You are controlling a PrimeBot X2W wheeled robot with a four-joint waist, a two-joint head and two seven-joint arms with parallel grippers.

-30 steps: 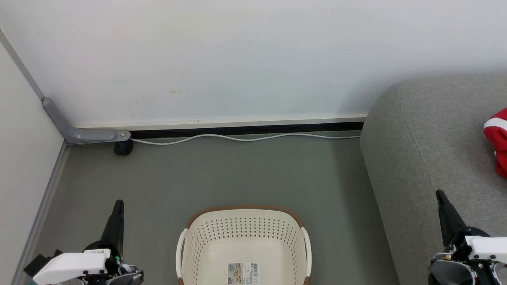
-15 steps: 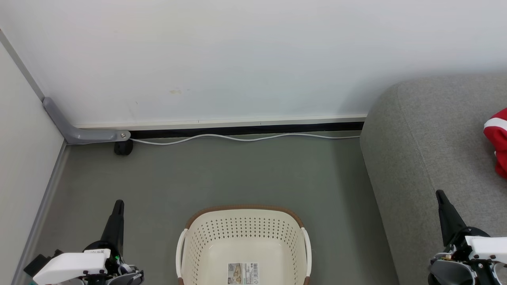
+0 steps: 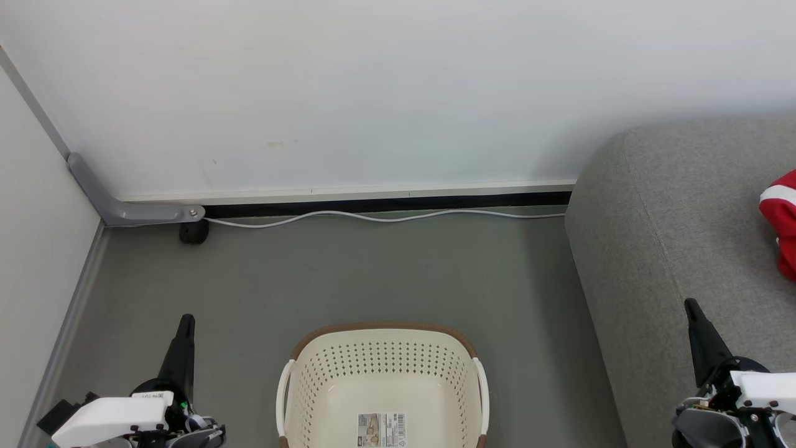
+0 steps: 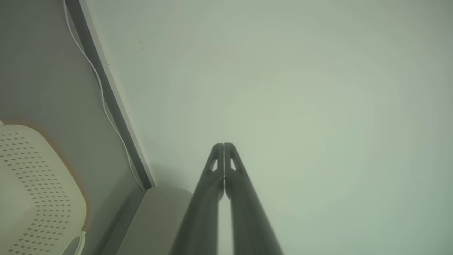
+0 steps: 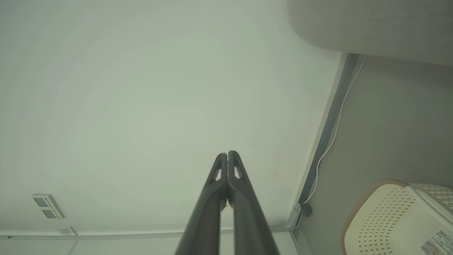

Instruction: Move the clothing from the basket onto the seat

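A plain white wall (image 3: 373,93) spans the head view from ten to two o'clock, with a faint yellowish mark (image 3: 275,144) toward eleven. Along its foot run a pale skirting (image 3: 348,192) and a dark strip (image 3: 385,203). Just below them, a white cable (image 3: 385,217) snakes over the grey floor (image 3: 373,274) from nine toward three o'clock. At nine o'clock a grey metal bracket (image 3: 124,211) ends beside a black caster (image 3: 194,232). In the right wrist view, two small wall plates (image 5: 47,206) sit at eight o'clock.
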